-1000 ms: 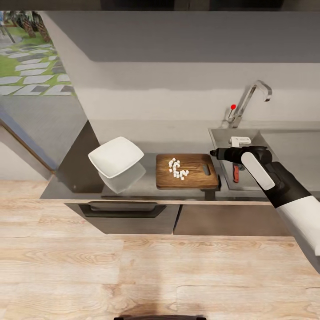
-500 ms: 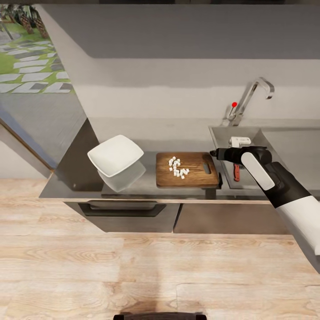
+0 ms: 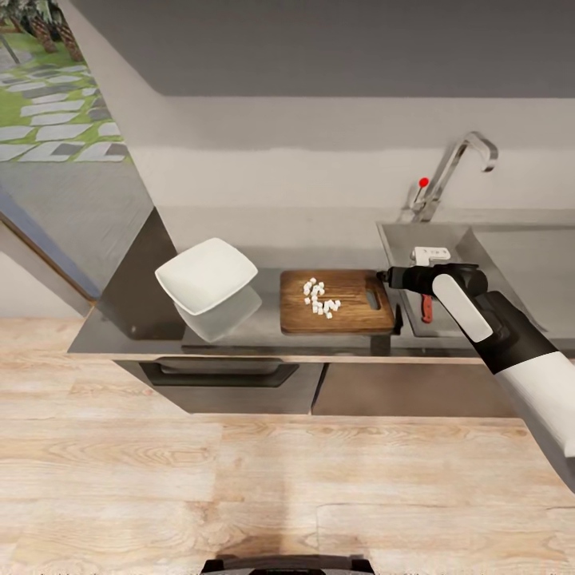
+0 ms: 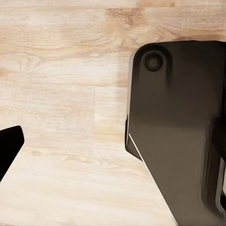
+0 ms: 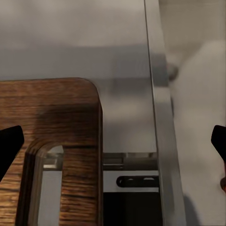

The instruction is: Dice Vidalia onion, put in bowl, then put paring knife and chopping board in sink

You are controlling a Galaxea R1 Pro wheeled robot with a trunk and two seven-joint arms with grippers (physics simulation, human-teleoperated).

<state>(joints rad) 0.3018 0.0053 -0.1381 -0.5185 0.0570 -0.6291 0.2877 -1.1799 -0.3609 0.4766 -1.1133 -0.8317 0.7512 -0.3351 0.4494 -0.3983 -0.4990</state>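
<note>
Your right arm point(image 3: 511, 343) near the sink point(image 3: 447, 239) has a white sleeve, black forearm and a white strip running toward the black wrist.

The right arm point(image 3: 487, 319) crosses the sink point(image 3: 447, 239) in the head view, hiding most of the paring knife point(image 3: 426, 307); a red stretch of it shows below the wrist. The diced onion point(image 3: 318, 299) on the chopping board point(image 3: 335, 302) is too small to count. In the right wrist view the chopping board point(image 5: 47, 141) is cut off by the frame, and only 2 dark fingertips point(image 5: 9, 146) show at the edges. The right gripper's jaws cannot be read in the head view.
</note>
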